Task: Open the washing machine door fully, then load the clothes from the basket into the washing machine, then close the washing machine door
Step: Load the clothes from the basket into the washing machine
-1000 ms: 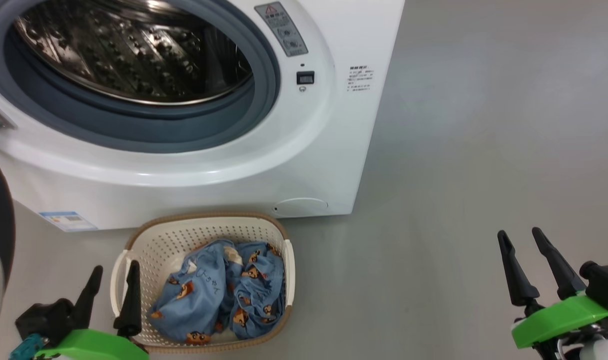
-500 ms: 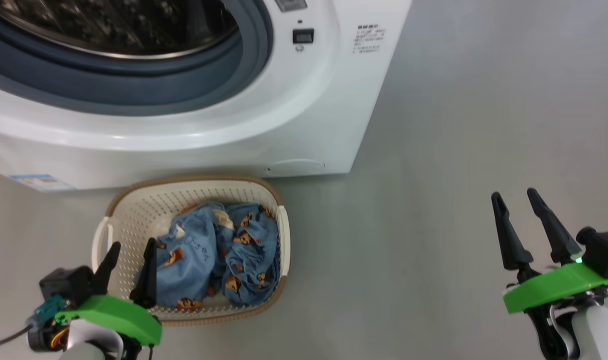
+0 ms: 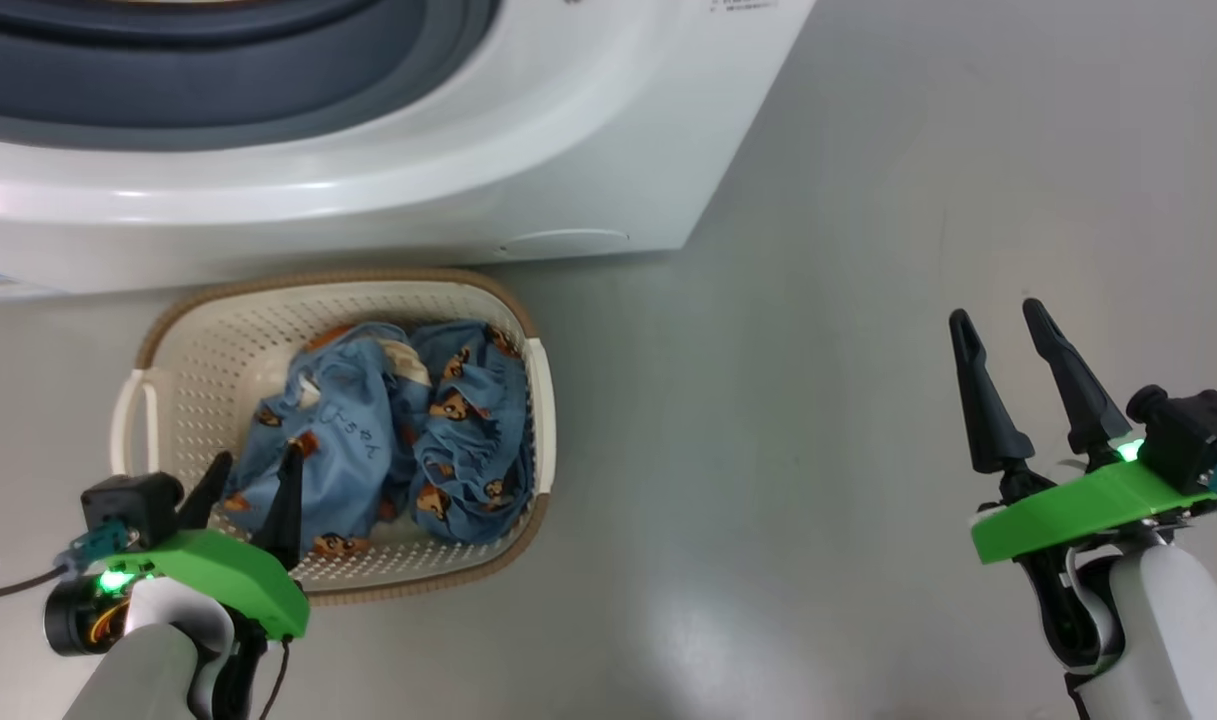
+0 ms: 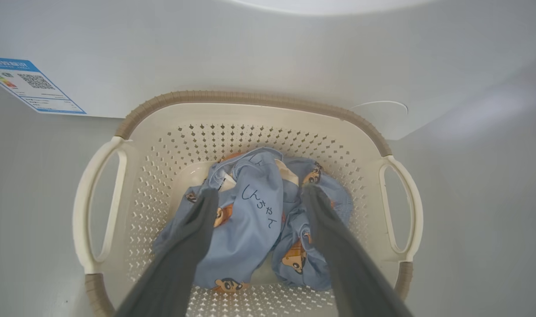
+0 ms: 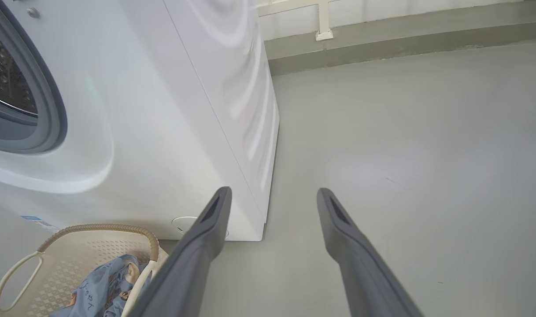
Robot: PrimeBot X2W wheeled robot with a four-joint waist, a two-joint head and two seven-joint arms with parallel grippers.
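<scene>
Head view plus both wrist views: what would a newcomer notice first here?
The blue bear-print clothes heaped in the cream basket, on the floor before the white washing machine. The left gripper hangs over them, fingers spread; the right gripper, also open, is far right over the floor.

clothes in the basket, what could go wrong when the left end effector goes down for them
1. The open left end effector hangs over the bunched clothes; a pinch may catch only part of the pile and leave the rest behind.
2. The small basket might slide or lift with the fabric.
</scene>
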